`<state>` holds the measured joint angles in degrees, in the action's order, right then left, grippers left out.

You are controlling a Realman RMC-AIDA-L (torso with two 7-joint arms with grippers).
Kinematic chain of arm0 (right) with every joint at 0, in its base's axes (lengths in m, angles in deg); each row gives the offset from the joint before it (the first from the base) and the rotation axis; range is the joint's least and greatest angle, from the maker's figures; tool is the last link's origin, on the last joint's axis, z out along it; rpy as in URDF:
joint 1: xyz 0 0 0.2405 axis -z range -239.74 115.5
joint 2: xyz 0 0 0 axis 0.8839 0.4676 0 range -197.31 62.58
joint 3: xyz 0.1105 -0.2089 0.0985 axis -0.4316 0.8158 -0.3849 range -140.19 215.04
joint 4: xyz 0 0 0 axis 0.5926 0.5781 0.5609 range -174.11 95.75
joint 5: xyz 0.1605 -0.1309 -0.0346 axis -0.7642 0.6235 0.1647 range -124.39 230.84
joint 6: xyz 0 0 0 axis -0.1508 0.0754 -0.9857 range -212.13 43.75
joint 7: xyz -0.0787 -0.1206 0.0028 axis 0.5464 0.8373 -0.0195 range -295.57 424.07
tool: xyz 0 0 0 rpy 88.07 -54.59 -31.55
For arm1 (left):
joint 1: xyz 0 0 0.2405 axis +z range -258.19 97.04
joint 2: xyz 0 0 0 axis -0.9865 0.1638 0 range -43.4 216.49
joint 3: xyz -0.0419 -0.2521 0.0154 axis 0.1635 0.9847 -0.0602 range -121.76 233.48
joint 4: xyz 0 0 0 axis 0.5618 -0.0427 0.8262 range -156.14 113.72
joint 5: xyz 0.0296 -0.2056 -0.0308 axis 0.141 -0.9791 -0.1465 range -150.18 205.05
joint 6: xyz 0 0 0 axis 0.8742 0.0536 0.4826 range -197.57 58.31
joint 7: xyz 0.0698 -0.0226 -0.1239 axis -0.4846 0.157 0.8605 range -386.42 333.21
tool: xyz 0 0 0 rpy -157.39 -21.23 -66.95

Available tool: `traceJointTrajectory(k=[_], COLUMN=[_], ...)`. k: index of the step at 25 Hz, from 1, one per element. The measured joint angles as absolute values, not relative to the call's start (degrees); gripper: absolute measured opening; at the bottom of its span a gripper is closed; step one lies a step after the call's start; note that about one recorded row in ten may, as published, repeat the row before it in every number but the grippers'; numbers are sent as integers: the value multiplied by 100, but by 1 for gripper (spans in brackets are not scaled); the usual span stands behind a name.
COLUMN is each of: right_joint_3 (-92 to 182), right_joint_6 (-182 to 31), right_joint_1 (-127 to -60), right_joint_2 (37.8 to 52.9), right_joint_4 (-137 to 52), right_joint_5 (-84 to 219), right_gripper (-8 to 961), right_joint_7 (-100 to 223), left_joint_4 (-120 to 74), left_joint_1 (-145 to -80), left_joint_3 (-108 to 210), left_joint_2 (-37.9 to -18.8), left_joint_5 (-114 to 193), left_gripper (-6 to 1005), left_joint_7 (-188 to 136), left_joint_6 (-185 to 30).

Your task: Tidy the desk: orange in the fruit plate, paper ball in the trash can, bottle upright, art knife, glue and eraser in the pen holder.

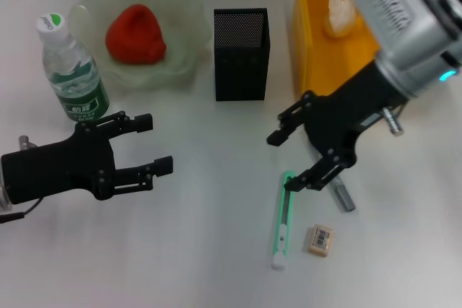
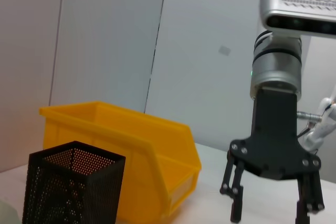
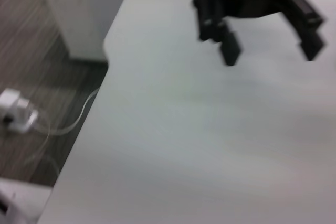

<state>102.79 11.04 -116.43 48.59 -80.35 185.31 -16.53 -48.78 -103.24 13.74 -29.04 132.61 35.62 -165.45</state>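
The green art knife point(image 1: 281, 220) lies lower centre of the head view on the table point(image 1: 216, 250), long axis running near-vertically in frame. The right claw point(image 1: 289, 160) reaches down from the upper right, spread, one fingertip at the knife's upper end. The left claw point(image 1: 155, 146), spread, hovers at left.

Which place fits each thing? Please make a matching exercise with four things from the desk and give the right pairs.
Things:
1. bottle
2. paper ball
3. art knife
4. eraser

Places:
A. in the yellow bin
B. upright beside the fruit plate
C. on the desk, beside the art knife
D. below the open right gripper

Pairs: 1-B, 2-A, 3-D, 4-C
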Motion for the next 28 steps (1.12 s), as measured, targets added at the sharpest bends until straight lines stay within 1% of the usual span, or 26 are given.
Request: traceJointTrajectory(k=[1, 6, 8, 12, 19, 28], right_joint_3=[10279, 10620, 10859, 11350, 12065, 13264], right_joint_6=[1104, 1058, 1050, 1048, 1087, 1051], right_joint_1=[-11643, -11951, -12036, -12178, -12266, -12089], right_joint_2=[4859, 5131, 5178, 5213, 5230, 5252], right_joint_4=[-8035, -8206, -8261, -8293, -8475, -9062], right_joint_5=[18531, 18977, 19042, 19036, 18918, 18644], right_gripper=[752, 752, 752, 753, 752, 743], right_joint_7=[-1653, -1608, -1536, -1243, -714, -617], left_joint_4=[-4878, -4881, -4881, -4864, -4819, -4812], left_joint_1=[-10324, -10331, -10347, -10375, -10302, -10238], left_joint_3=[1374, 1390, 1374, 1367, 1446, 1456], left_joint_2=[-2904, -2875, -2875, -2875, -2893, -2908], left_joint_5=[13261, 13250, 13259, 13277, 13216, 13211], left_gripper=[849, 849, 849, 849, 848, 848], left_joint_7=[3562, 3636, 3624, 3666, 3641, 3612], left_joint_6=[-16545, -16601, -16583, -16489, -16408, -16364])
